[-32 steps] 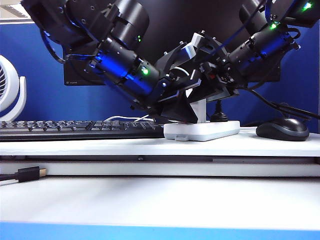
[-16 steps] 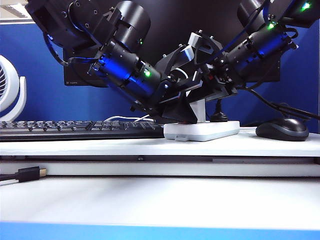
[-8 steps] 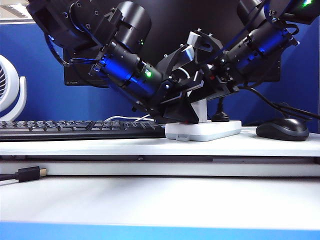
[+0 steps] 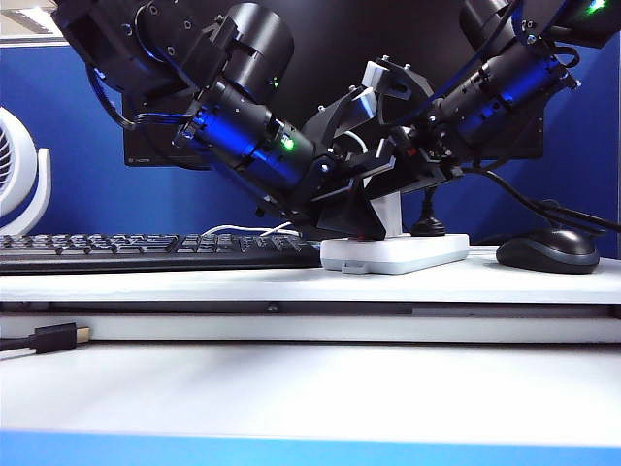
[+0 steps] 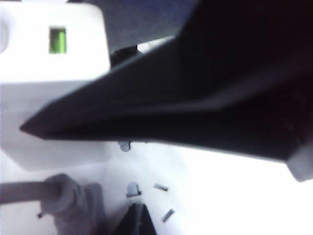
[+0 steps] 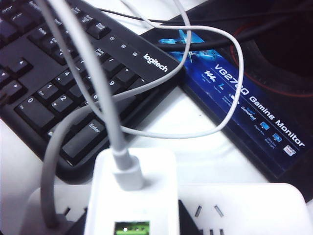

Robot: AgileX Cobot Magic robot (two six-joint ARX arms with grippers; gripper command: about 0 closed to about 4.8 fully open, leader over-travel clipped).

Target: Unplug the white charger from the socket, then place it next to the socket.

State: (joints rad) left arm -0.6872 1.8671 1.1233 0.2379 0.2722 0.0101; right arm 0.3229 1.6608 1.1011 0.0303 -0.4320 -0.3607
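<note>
Unplugging not yet done — the charger stands in the socket, frame centre. The left hand presses on the socket's left end, its opening unclear; the right hand meets the charger, grip unclear. Pull-out and placing remain.

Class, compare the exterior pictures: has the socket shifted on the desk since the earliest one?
Yes, slightly. The socket has slid a little to the right, its right end now nearer the black mouse, which has stayed put.
</note>
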